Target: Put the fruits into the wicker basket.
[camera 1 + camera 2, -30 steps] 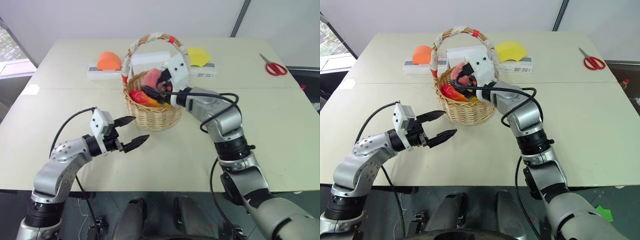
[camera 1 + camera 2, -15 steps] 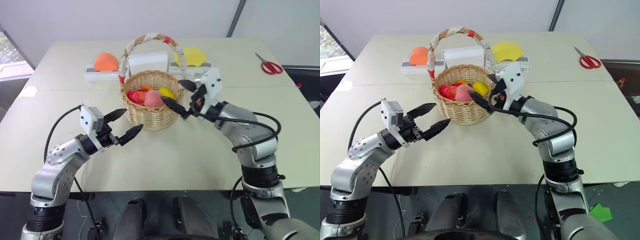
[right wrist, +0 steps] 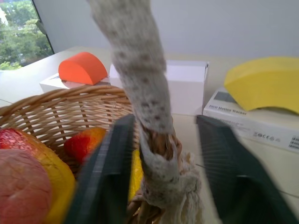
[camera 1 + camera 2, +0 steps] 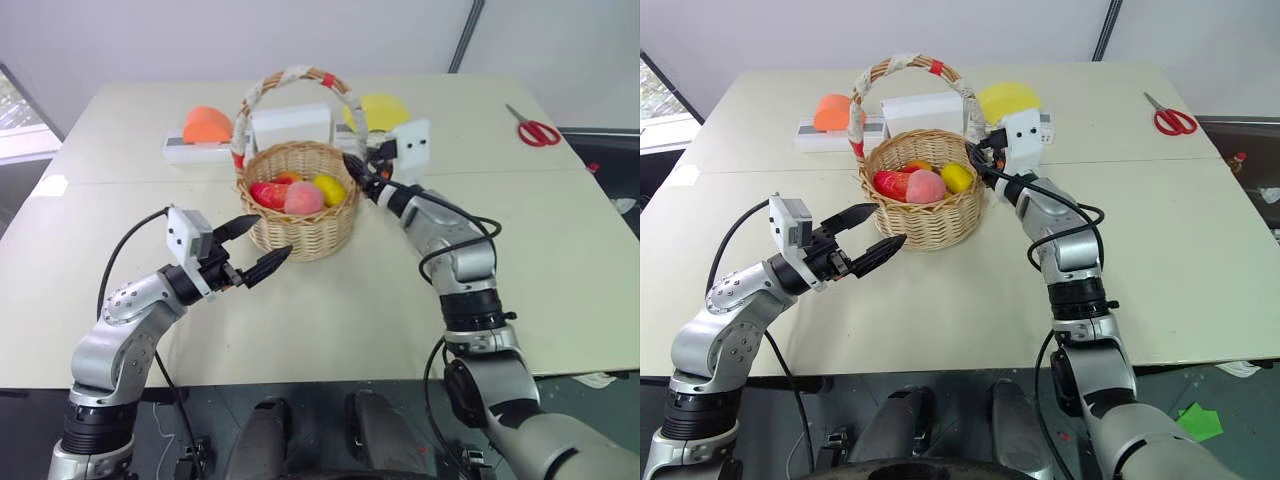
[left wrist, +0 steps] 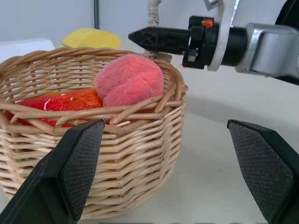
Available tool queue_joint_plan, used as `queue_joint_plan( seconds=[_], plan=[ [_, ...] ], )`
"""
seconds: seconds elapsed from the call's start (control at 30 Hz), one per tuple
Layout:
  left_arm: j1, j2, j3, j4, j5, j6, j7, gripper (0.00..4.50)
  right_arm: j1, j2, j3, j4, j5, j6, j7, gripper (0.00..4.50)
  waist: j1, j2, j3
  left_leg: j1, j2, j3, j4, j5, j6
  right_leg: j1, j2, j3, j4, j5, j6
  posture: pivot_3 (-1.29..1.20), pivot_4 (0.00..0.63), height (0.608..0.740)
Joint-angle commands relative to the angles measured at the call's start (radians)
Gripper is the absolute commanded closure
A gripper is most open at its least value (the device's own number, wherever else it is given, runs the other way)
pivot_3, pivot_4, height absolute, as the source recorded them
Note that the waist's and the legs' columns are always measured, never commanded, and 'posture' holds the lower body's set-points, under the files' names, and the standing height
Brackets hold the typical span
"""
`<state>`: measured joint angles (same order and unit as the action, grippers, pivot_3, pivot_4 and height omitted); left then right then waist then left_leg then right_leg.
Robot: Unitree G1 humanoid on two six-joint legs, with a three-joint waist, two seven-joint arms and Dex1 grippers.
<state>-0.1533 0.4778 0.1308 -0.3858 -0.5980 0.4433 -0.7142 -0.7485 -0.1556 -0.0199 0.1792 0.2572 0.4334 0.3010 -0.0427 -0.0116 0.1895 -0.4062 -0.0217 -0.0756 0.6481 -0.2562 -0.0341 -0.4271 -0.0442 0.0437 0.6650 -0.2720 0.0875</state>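
Observation:
The wicker basket stands mid-table and holds the fruits: a red-yellow mango, a pink peach, a yellow lemon and a small red-orange fruit. My right gripper is at the basket's right rim. In the right wrist view its fingers sit on either side of the handle's foot, closing in on it. My left gripper hovers open and empty just in front of the basket's left side, apart from it.
Behind the basket lie white boxes bearing an orange half-disc and a yellow one. Red scissors lie at the far right of the table.
My right gripper let the peach go into the basket, drew back to the right, then swung to the handle's foot and began to close. The left gripper stayed open and barely moved.

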Motion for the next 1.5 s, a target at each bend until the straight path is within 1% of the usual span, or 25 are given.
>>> queue_joint_plan(
  seconds=[0.03,0.17,0.27,0.33,0.4,0.47,0.57,0.63,0.7,0.77,0.8,0.87,0.93,1.07,1.2,1.3,1.33,1.43,1.5],
  plan=[
    [0.005,0.0,0.001,-0.039,0.0,-0.02,0.007,0.0,-0.009,-0.003,-0.034,-0.045,0.014,-0.039,0.004,4.35,0.0,0.0,0.0,0.0,0.0,0.0,0.0,0.0,0.0,0.0,0.0,0.0,0.0,0.0,0.0,0.0,0.15,0.74],
    [-0.001,-0.009,-0.012,-0.035,-0.001,-0.018,0.006,0.0,0.029,-0.028,-0.085,-0.126,0.021,-0.034,-0.023,4.34,0.0,0.0,0.0,0.0,0.0,0.0,0.0,0.0,0.0,0.0,0.0,0.0,0.0,0.0,0.0,0.0,0.15,0.74],
    [-0.022,-0.019,-0.031,-0.022,-0.003,-0.015,-0.002,0.0,0.093,-0.101,-0.179,-0.214,0.013,-0.037,-0.067,4.34,0.01,0.0,0.0,0.0,0.0,0.0,0.0,0.0,0.0,0.0,0.0,0.0,0.0,0.0,0.0,0.0,0.15,0.74],
    [-0.039,-0.022,-0.047,-0.003,-0.003,-0.016,-0.016,0.0,0.136,-0.167,-0.254,-0.238,-0.001,-0.04,-0.1,4.34,0.017,0.0,0.0,-0.001,-0.002,0.0,0.0,0.0,0.0,0.0,-0.001,0.0,0.0,0.0,0.0,0.0,0.15,0.74],
    [-0.062,-0.027,-0.065,0.023,0.0,-0.019,-0.032,0.0,0.185,-0.244,-0.327,-0.225,-0.028,-0.044,-0.135,4.34,0.03,0.0,0.0,-0.001,-0.002,0.0,0.0,0.0,0.0,0.0,-0.001,0.0,-0.001,0.0,0.0,0.0,0.15,0.74],
    [-0.086,-0.033,-0.081,0.051,0.005,-0.024,-0.048,0.0,0.223,-0.3,-0.384,-0.196,-0.043,-0.053,-0.167,4.34,0.031,0.0,0.0,-0.001,-0.003,0.0,0.0,0.0,0.0,0.0,-0.001,0.0,-0.001,0.0,0.0,0.0,0.15,0.74],
    [-0.124,-0.045,-0.102,0.095,0.018,-0.033,-0.061,0.0,0.249,-0.343,-0.452,-0.122,-0.049,-0.088,-0.202,4.34,0.022,0.0,0.0,-0.001,-0.002,0.003,0.0,0.0,0.001,0.0,0.0,0.0,-0.001,0.0,0.0,0.0,0.15,0.74],
    [-0.143,-0.055,-0.112,0.119,0.03,-0.039,-0.065,0.0,0.256,-0.357,-0.474,-0.062,-0.06,-0.121,-0.22,4.34,0.009,0.001,0.0,0.002,-0.001,0.009,0.0,0.0,0.001,0.0,0.002,0.003,0.0,0.0,0.0,0.0,0.15,0.74],
    [-0.151,-0.057,-0.118,0.13,0.034,-0.045,-0.072,0.0,0.263,-0.362,-0.484,-0.046,-0.053,-0.144,-0.218,3.31,-0.002,0.001,0.0,0.004,0.001,0.011,0.0,0.0,0.001,0.001,0.003,0.004,0.001,0.0,0.0,0.0,0.15,0.74],
    [-0.153,-0.058,-0.119,0.133,0.036,-0.048,-0.075,0.0,0.268,-0.366,-0.486,-0.045,-0.051,-0.157,-0.218,2.42,-0.005,0.001,0.0,0.005,0.002,0.013,-0.001,0.0,0.001,0.002,0.004,0.006,0.001,0.0,0.0,0.0,0.15,0.74],
    [-0.154,-0.057,-0.117,0.137,0.037,-0.049,-0.078,0.0,0.278,-0.369,-0.498,-0.062,-0.048,-0.155,-0.224,1.81,-0.004,0.001,0.0,0.006,0.002,0.013,-0.001,0.0,0.001,0.002,0.005,0.007,0.002,0.0,0.0,0.0,0.15,0.74],
    [-0.156,-0.052,-0.111,0.147,0.04,-0.051,-0.082,0.0,0.317,-0.382,-0.531,-0.125,-0.04,-0.144,-0.23,0.8,0.0,0.001,0.0,0.006,0.002,0.013,-0.001,0.0,0.001,0.002,0.006,0.007,0.002,0.0,0.0,0.0,0.15,0.74],
    [-0.155,-0.048,-0.104,0.153,0.044,-0.053,-0.081,0.0,0.358,-0.394,-0.554,-0.184,-0.033,-0.136,-0.228,0.8,0.006,0.001,0.0,0.005,0.003,0.012,0.0,-0.001,0.001,0.002,0.006,0.007,0.001,0.0,0.0,0.0,0.15,0.74],
    [-0.129,-0.02,-0.068,0.175,0.073,-0.052,-0.045,0.0,0.5,-0.42,-0.604,-0.376,0.103,-0.086,-0.085,0.8,0.011,0.002,0.0,0.005,0.002,0.013,0.0,-0.001,0.002,0.002,0.004,0.007,0.0,0.0,0.001,0.0,0.15,0.74],
    [-0.072,-0.007,-0.026,0.189,0.109,-0.075,0.005,0.0,0.65,-0.464,-0.544,-0.502,0.195,-0.019,0.095,0.8,0.0,0.001,0.0,0.008,0.003,0.013,-0.001,-0.001,0.003,0.005,0.003,0.007,0.0,0.0,0.001,0.0,0.15,0.74],
    [-0.034,-0.017,0.007,0.21,0.138,-0.114,0.044,0.0,0.736,-0.486,-0.407,-0.604,0.227,-0.002,0.229,0.8,-0.003,0.001,0.0,0.019,0.004,0.013,-0.002,-0.002,0.004,0.016,0.004,0.008,-0.002,-0.001,0.001,0.0,0.15,0.74],
    [-0.025,-0.022,0.016,0.218,0.144,-0.128,0.058,0.0,0.744,-0.486,-0.357,-0.619,0.213,-0.012,0.253,0.8,-0.003,0.001,0.0,0.02,0.005,0.013,-0.002,-0.002,0.004,0.018,0.004,0.008,-0.002,-0.001,0.001,0.0,0.15,0.74],
    [0.006,-0.038,0.046,0.247,0.169,-0.161,0.105,0.0,0.685,-0.431,-0.174,-0.576,0.139,-0.079,0.287,0.8,-0.002,0.001,0.0,0.022,0.006,0.013,-0.002,-0.002,0.004,0.018,0.005,0.008,-0.003,-0.001,0.001,0.0,0.15,0.74],
    [0.02,-0.041,0.053,0.25,0.175,-0.17,0.116,0.0,0.648,-0.406,-0.107,-0.539,0.1,-0.1,0.288,0.8,0.001,0.001,0.0,0.021,0.005,0.012,-0.002,-0.002,0.004,0.018,0.006,0.008,-0.003,-0.001,0.001,0.0,0.15,0.74]
  ],
)
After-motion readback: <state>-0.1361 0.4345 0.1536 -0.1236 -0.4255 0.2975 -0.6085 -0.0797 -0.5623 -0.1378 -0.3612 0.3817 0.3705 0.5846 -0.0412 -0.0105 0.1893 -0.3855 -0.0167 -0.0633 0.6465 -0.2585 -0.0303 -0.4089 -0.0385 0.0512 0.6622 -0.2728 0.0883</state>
